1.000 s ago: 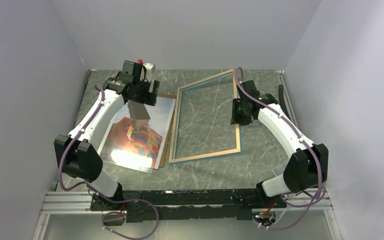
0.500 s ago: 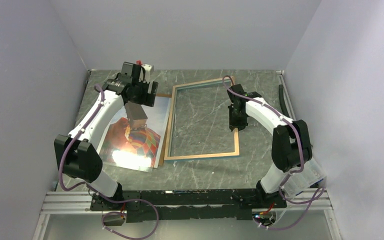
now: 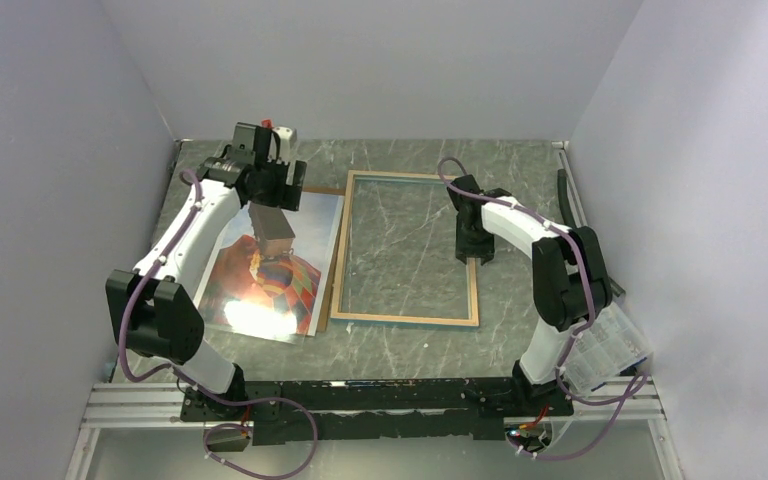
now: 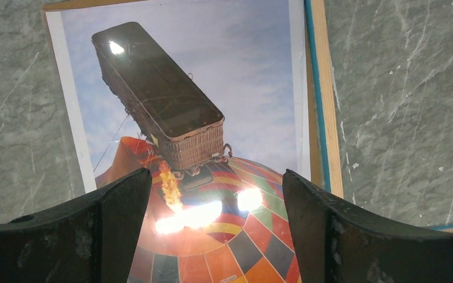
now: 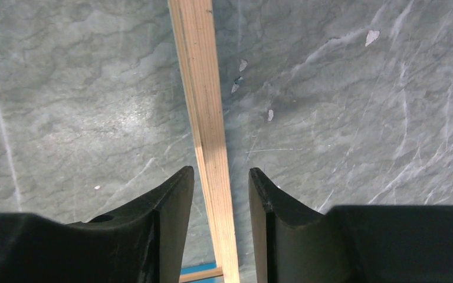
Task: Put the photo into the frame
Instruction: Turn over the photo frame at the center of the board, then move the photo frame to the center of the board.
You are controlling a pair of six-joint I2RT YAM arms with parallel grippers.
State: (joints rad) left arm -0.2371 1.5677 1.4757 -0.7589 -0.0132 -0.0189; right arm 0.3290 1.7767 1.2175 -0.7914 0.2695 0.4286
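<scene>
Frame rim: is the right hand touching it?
Cannot tell. In the right wrist view the right hand straddles the frame rim; table shows beside one finger, the other's edge meets the rim.

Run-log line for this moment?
photo flat, beside frame, not inserted | left gripper open over photo | right gripper open astride frame rim

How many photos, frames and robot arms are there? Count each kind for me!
Photo: 1
Frame: 1
Robot arms: 2
Total: 4
</scene>
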